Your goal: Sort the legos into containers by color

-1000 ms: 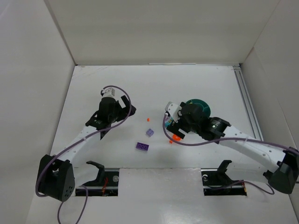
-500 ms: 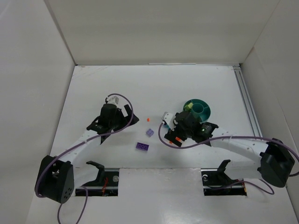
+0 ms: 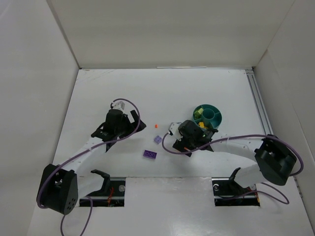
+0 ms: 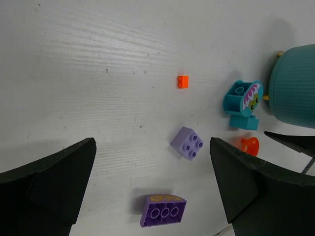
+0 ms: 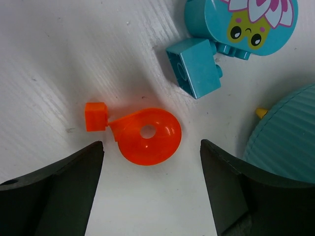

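**Right arm drops onto the orange piece; most bricks unsorted**

Swinging away from the bowl over the last second, the right gripper (image 5: 147,168) now sits low over the orange dish piece (image 5: 147,135), its jaws narrowing. They stand open on either side of the piece, touching nothing and holding nothing.

The piece lies flat on the table (image 5: 74,59), just beside the teal bowl (image 5: 283,140). Its long axis runs across the right wrist view, from the round dish to a short tip, next to a separate small orange brick, that points at the left-hand finger. A close would therefore squeeze it end to end.

Only some green and yellow pieces (image 3: 198,114) show in the bowl. Still out are the cyan brick (image 5: 194,66), the cyan flower-face piece (image 5: 241,22), the lavender brick (image 4: 187,143), the two small orange bricks (image 4: 183,81) and the purple brick (image 4: 163,211).

The left gripper (image 4: 152,147) hovers fully spread and empty.
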You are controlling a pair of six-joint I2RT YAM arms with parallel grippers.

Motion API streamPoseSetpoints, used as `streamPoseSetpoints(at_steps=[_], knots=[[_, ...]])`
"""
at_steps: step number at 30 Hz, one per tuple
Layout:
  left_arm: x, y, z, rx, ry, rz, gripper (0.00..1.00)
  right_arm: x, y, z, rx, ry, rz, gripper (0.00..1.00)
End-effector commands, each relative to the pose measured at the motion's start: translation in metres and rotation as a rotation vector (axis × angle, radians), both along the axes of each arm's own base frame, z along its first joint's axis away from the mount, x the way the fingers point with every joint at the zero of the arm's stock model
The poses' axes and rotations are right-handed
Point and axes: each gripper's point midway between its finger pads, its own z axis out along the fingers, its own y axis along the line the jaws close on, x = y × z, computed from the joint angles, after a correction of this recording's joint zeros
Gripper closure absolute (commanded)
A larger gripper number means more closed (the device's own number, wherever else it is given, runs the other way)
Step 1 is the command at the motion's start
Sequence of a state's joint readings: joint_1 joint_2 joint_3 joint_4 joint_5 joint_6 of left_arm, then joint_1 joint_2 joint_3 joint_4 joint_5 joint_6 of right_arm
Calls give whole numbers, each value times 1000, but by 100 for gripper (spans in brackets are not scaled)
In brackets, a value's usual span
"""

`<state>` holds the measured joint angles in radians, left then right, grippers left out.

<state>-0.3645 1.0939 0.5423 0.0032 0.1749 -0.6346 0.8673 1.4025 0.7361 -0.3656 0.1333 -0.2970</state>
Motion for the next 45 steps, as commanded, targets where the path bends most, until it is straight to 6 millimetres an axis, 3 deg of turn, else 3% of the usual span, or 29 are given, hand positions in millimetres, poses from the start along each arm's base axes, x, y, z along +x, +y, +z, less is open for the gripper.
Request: streamPoseSetpoints(at_steps=[1, 10, 16, 22, 28, 32, 37, 39, 40, 43, 45], knots=[[4, 2, 9, -2, -50, 13, 0, 12, 7, 11, 11, -59, -8, 16], [3, 4, 7, 6, -43, 20, 0, 18, 6, -6, 4, -36, -36, 21], [3, 4, 7, 6, -43, 20, 0, 15, 1, -7, 73, 0, -42, 43], [3, 4, 7, 6, -43, 20, 0, 12, 4, 8, 129, -10, -18, 58], [3, 4, 7, 6, -43, 20, 0, 14, 7, 51, 225, -80, -10, 63], [7, 3, 13, -1, -62, 20, 0, 22, -10, 86, 291, -140, -62, 63], [11, -2, 20, 5, -88, -1, 0, 44, -62, 143, 358, -291, -214, 63], [15, -3, 23, 2, -96, -1, 0, 49, -79, 155, 361, -328, -261, 62], [15, -3, 23, 2, -97, -1, 0, 54, -98, 161, 345, -346, -327, 62], [16, -6, 24, -3, -107, -17, 0, 64, -131, 165, 322, -373, -445, 62], [16, -7, 21, -5, -96, -25, 0, 71, -139, 171, 348, -395, -468, 62]])
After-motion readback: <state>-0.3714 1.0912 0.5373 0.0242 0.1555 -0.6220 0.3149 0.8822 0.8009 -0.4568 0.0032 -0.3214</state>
